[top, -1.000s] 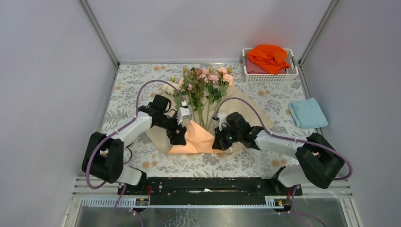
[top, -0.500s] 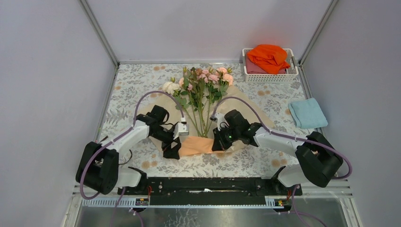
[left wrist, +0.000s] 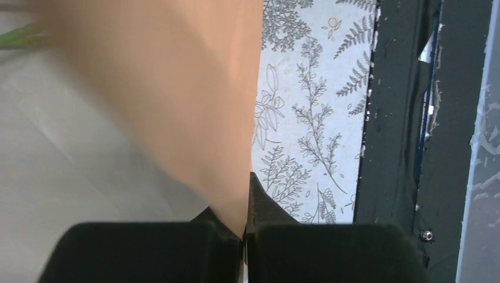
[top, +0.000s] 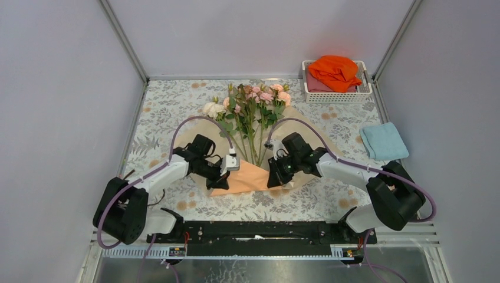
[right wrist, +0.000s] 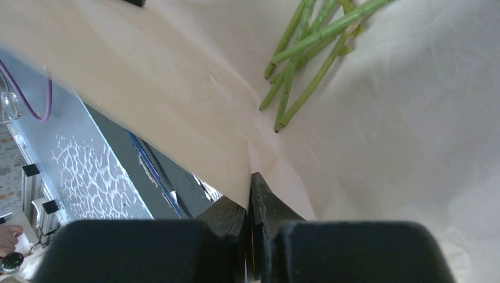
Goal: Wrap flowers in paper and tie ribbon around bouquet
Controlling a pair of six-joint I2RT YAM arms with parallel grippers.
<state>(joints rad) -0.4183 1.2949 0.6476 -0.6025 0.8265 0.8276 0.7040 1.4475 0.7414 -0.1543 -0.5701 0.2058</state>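
Centre of the floral-print surface: the paper lies spread out, its near edge folded up with the peach face showing. The flowers rest on the sheet, blooms toward the far side, stems pointing at the arms. Left end effector is clenched on the flap's left corner, the paper pinched between its fingers. Right end effector, at the flap's right side, is nipped onto a paper edge, with the cut stem ends just beyond.

White basket, orange cloth, light blue cloth, floral tablecloth
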